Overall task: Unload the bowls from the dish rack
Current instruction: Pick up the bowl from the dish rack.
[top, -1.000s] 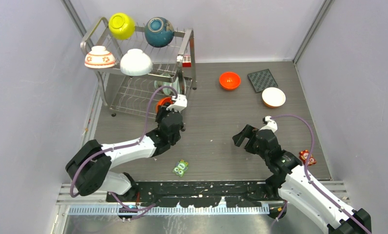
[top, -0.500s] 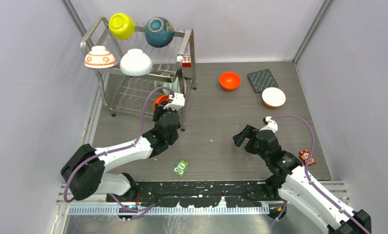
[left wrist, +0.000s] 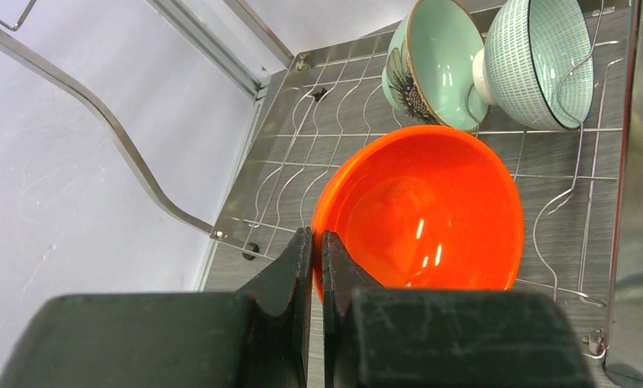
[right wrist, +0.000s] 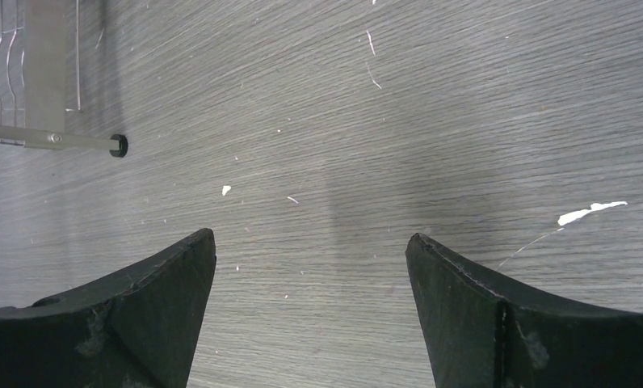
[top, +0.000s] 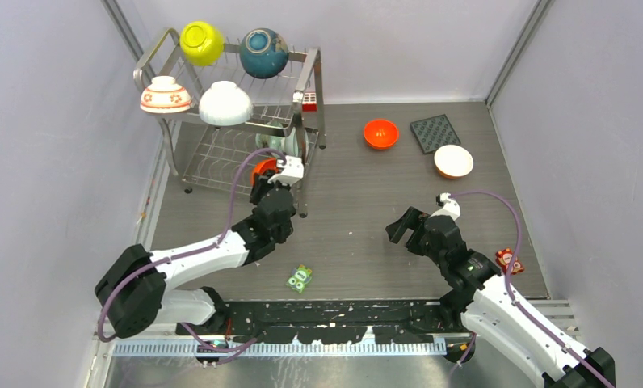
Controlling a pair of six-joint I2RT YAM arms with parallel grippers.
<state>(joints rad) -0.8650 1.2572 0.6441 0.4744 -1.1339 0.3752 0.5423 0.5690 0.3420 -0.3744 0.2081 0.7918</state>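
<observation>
A glossy round orange bowl sits in the lower tier of the shiny two-tier steel-wire dish rack, at its near right corner, tipped so its hollow faces the left wrist camera. The left gripper is at the bowl's near rim, jaws pressed almost together with the thin rim running in between the tips. Just behind it in the same tier stand a pale green bowl with a dark flower print and a white bowl with a fine teal grid, both on edge and touching each other.

On the upper tier rest a yellow-green bowl, a dark teal-blue bowl, a white bowl with red flowers and a plain white bowl. The right gripper hangs over the bare grey table, well apart from the rack, its jaws spread wide with nothing between them.
</observation>
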